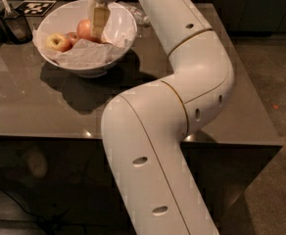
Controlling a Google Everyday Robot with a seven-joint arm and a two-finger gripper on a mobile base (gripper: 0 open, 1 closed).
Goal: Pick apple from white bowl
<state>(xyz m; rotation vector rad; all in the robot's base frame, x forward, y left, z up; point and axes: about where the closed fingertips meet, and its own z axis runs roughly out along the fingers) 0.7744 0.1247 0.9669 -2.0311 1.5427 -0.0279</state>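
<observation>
Far left on counter (pixel 45 111): dark cup (pixel 13 27), fiducial marker (pixel 35 6). In white bowl (pixel 91 71), on crumpled paper (pixel 86 55): paler yellow apple (pixel 58 42) at left, reddish apple (pixel 85 29) near center. End effector (pixel 99 31) lowered into bowl, right against apple's right side; grip state cannot tell. White arm (pixel 182 97) at right.

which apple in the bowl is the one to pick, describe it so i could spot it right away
At the far left of the dark table sits a large white bowl lined with crumpled paper. The apple is the reddish-pink one near the bowl's middle, right beside the gripper hanging over the bowl. Its neighbour on the left, the yellow apple, is paler.
</observation>
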